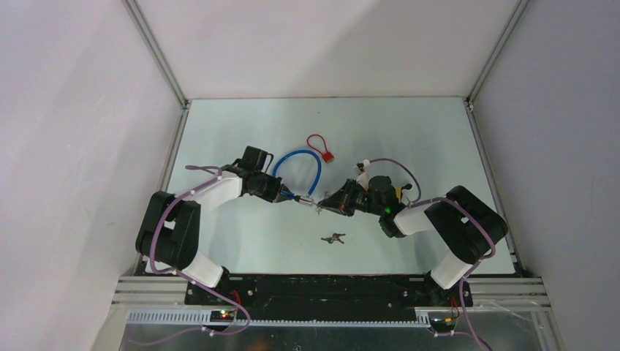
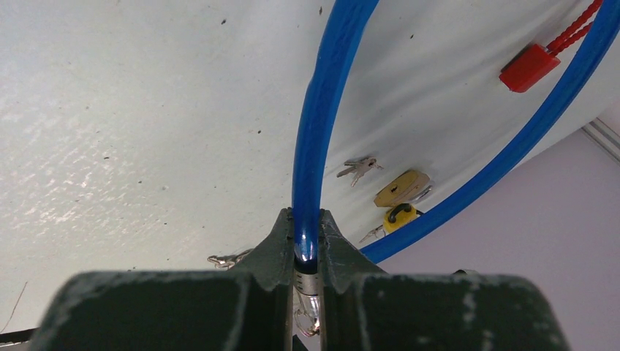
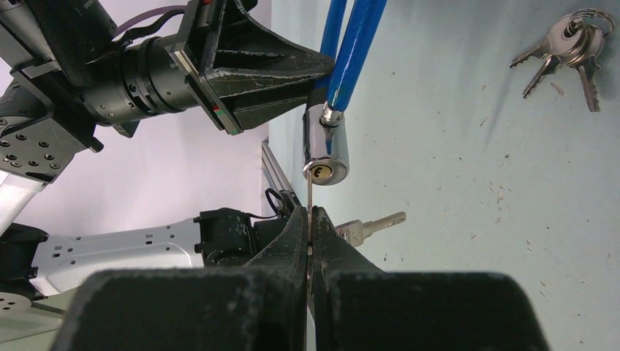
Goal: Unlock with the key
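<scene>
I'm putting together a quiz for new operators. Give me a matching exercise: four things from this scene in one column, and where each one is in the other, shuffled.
1. blue cable
2. key bunch
3. red tag
4. single key

A. pinched in the right gripper
B. loose on the table, nearest the arm bases
C. clamped in the left gripper
D. on the table, beyond the cable loop

Pairs: 1-C, 2-B, 3-D, 4-A.

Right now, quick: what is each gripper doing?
Left gripper: closed on the cable lock, just above its cylinder.
Right gripper: closed on a key, blade pointing left toward the cylinder.
</scene>
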Available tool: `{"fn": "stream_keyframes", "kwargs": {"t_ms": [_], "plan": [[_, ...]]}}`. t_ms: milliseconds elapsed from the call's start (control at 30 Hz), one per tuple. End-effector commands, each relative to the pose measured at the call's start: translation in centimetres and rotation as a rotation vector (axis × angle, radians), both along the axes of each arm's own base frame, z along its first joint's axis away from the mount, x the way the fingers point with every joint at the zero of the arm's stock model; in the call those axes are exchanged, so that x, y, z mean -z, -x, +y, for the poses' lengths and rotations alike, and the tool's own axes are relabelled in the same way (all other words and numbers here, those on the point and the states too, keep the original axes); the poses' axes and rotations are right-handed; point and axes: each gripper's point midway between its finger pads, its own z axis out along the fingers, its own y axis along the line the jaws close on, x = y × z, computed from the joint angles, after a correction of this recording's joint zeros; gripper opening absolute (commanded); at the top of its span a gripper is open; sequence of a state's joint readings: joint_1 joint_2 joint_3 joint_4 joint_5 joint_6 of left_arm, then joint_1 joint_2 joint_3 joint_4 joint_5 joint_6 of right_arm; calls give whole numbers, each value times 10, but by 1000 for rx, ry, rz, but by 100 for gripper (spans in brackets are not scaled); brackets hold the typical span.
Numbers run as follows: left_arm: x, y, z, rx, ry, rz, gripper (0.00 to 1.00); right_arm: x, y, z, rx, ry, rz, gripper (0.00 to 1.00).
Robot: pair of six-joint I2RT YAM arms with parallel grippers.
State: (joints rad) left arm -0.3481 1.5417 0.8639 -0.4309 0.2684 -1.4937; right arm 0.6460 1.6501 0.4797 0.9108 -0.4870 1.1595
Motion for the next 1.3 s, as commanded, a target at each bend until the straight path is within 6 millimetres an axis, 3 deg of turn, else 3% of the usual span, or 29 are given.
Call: {"fn": "stream_keyframes", "kwargs": {"t_ms": [0,1267], "plan": [[-25,-7,-9,-1,70,-61,0,-5,-6,2,9,-12,-29,0],[-23,-2,-7,4,69,-59,0,-4,-14,-2,39,-8,-48,0]]}}
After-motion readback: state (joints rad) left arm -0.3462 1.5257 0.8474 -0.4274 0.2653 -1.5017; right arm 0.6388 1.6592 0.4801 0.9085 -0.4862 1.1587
